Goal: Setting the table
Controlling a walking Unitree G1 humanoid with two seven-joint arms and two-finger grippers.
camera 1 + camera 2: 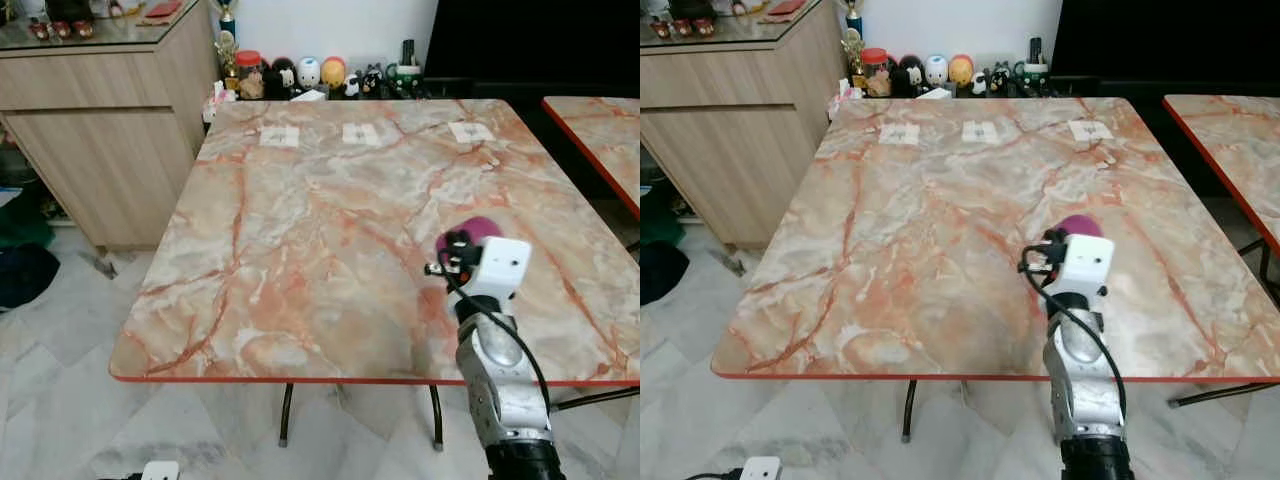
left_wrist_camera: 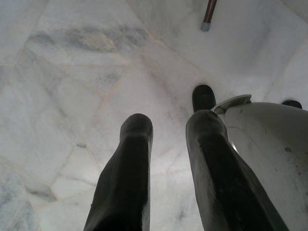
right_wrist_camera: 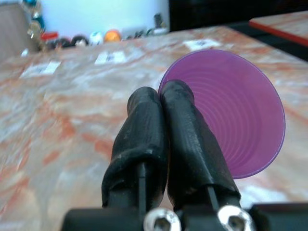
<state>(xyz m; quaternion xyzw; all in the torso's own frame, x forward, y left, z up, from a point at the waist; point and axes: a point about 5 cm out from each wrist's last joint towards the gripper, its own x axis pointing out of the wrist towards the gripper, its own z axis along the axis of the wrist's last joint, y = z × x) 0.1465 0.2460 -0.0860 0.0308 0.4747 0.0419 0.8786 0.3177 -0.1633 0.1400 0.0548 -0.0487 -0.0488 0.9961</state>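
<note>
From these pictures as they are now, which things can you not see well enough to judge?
- Purple cup: in the eye views the right gripper's wrist hides most of it, so whether it touches the table is unclear.
- White labels: print too small.
- Figurines behind the table: too small.
- Left gripper: hangs over the floor; white part beside it is cut off.

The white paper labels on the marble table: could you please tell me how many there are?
3, in a row along the table's far edge: left label, middle label, right label. None appears hidden.
</note>
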